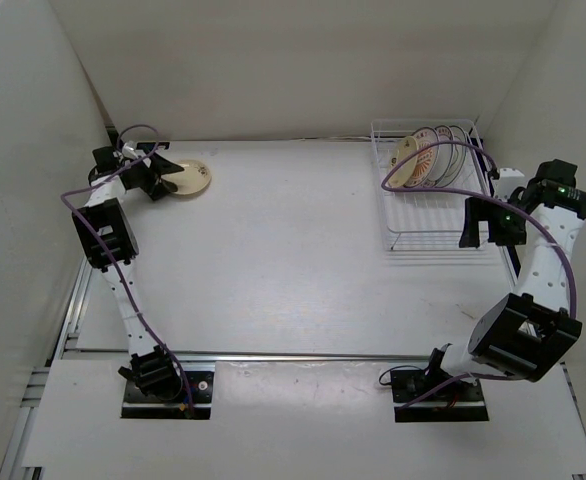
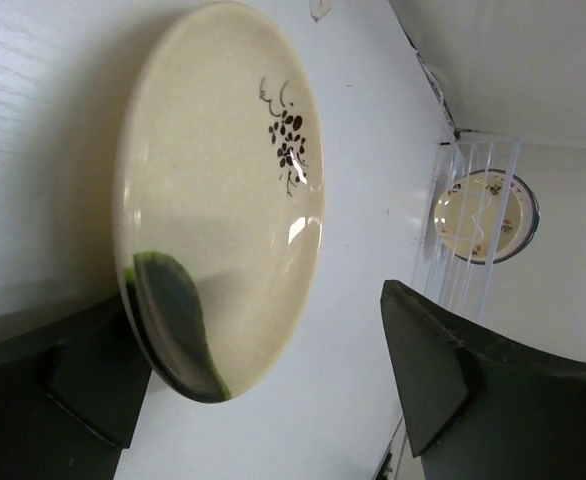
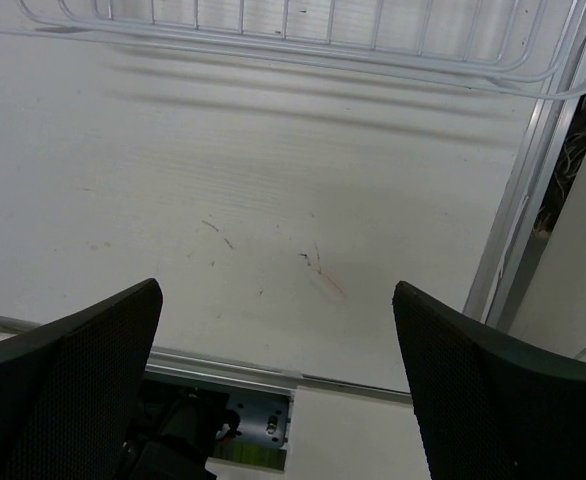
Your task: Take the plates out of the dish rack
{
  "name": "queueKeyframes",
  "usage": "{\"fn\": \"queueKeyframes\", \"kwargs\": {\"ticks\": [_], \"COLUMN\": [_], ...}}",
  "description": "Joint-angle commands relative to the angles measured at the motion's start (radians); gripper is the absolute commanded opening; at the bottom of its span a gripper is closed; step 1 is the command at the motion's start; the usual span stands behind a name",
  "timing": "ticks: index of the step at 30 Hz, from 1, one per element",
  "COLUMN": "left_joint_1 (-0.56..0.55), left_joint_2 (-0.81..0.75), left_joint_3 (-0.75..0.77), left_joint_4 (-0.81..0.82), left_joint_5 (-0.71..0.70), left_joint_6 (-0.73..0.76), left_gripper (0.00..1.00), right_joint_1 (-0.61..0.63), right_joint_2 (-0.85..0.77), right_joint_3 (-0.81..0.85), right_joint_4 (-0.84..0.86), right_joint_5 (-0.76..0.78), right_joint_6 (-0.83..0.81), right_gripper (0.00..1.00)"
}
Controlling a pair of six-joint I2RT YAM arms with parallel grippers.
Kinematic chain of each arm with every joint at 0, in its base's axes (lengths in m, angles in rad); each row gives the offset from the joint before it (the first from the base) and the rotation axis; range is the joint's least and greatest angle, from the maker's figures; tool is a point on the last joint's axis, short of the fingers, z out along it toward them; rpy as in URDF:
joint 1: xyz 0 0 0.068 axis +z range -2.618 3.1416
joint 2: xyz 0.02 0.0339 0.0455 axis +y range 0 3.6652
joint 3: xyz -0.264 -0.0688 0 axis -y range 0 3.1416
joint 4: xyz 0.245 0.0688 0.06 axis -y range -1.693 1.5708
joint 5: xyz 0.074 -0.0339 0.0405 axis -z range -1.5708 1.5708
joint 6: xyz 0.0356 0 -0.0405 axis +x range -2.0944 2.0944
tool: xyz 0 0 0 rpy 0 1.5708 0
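Observation:
A cream-tan plate (image 1: 189,179) with a dark grape mark and a dark green patch lies tilted on the table at the far left. In the left wrist view the plate (image 2: 223,180) fills the left side. My left gripper (image 1: 159,178) is open, its jaws wide apart, and the plate's near rim lies against one finger (image 2: 83,385). The white wire dish rack (image 1: 435,232) stands at the back right with plates (image 1: 415,164) upright in it. One dark-rimmed plate (image 2: 485,215) shows in the left wrist view. My right gripper (image 1: 479,226) is open and empty by the rack's front right corner.
White walls close in the table on the left, back and right. A metal rail (image 3: 518,230) runs along the table's right edge. The rack's front bar (image 3: 273,50) shows at the top of the right wrist view. The arm bases sit on the near edge.

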Motion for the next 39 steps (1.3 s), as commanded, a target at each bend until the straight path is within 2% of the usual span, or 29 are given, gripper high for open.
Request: {"fn": "queueKeyframes", "kwargs": {"ticks": [1, 5, 9, 17, 26, 31, 35, 37, 38, 39], "left_joint_1": [-0.002, -0.002, -0.002, -0.011, -0.108, -0.134, -0.156, -0.156, -0.156, -0.156], "left_joint_2": [-0.044, -0.083, -0.106, -0.166, -0.175, -0.242, -0.378, -0.425, -0.458, -0.474], "left_joint_3": [-0.025, -0.049, -0.049, -0.083, -0.06, -0.069, -0.048, -0.022, -0.008, 0.013], "left_joint_4": [-0.002, -0.017, -0.097, -0.194, -0.305, -0.324, -0.324, -0.324, -0.324, -0.324], "left_joint_5": [-0.054, -0.145, -0.348, -0.646, -0.924, -1.022, -1.11, -1.058, -1.02, -0.92], "left_joint_6": [0.031, 0.052, 0.106, 0.129, 0.19, 0.2, 0.209, 0.218, 0.227, 0.247], "left_gripper": [1.0, 1.0, 1.0, 1.0, 1.0, 0.99, 0.97, 0.97, 0.97, 0.97], "right_joint_1": [-0.004, -0.004, -0.004, -0.004, -0.004, -0.004, -0.004, 0.027, 0.044, 0.074], "right_joint_2": [-0.034, -0.043, -0.043, -0.043, -0.043, -0.043, -0.02, 0.001, 0.026, 0.04], "right_joint_3": [-0.022, -0.041, -0.05, -0.041, -0.041, -0.012, 0.086, 0.18, 0.209, 0.238], "right_joint_4": [-0.016, 0.005, 0.015, 0.034, 0.053, 0.094, 0.203, 0.225, 0.235, 0.245], "right_joint_5": [-0.013, -0.024, -0.045, -0.09, -0.133, -0.179, -0.179, -0.164, -0.097, -0.07], "right_joint_6": [-0.007, 0.004, 0.013, 0.054, 0.074, 0.111, 0.272, 0.292, 0.318, 0.318], "right_gripper": [1.0, 1.0, 1.0, 1.0, 1.0, 1.0, 1.0, 1.0, 1.0, 1.0]}}
